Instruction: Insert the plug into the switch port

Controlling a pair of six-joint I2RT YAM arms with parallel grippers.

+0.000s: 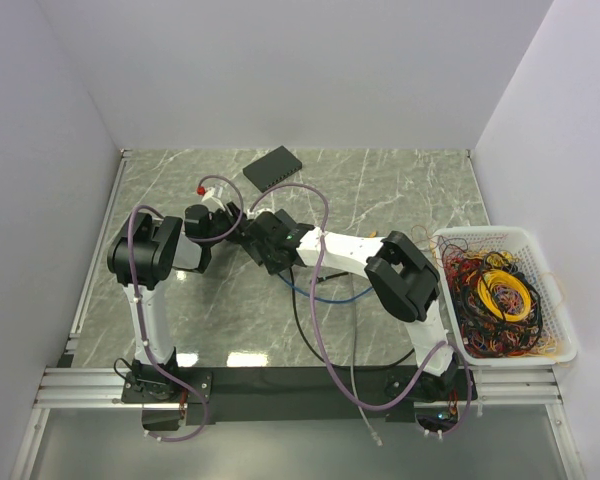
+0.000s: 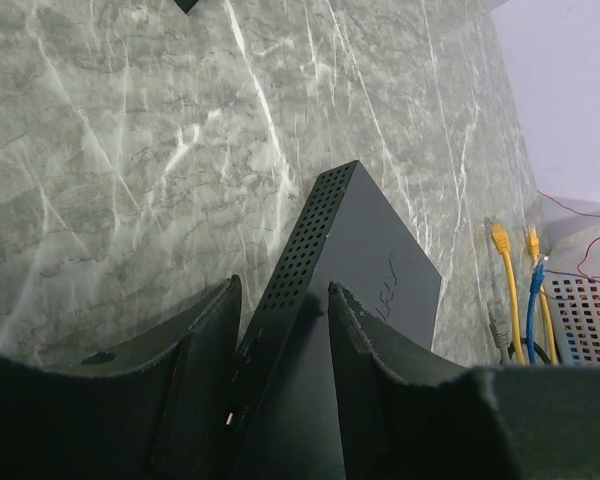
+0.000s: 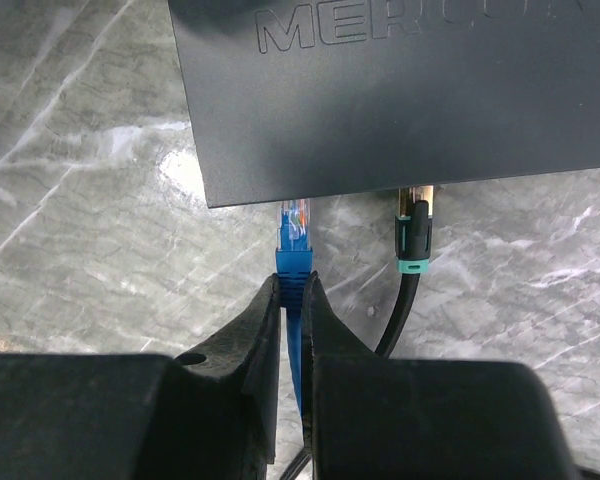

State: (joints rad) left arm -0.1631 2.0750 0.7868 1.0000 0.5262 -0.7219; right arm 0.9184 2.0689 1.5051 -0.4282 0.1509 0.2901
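The clear plug (image 3: 296, 222) on a blue cable reaches the port edge of the dark-grey switch (image 3: 400, 100).

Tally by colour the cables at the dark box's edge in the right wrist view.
Blue cable: 1
Black cable: 1
Total: 2

Moulded capitals reading "MERCU", with the rest cut off at the frame edge, stood on the flat top of the dark-grey box (image 3: 400, 90). They sat just ahead of the right gripper (image 3: 293, 300) and ran off to its right. The left wrist view showed faint lettering on the same top face, ahead and right of the left gripper (image 2: 283, 290), too slanted to read.
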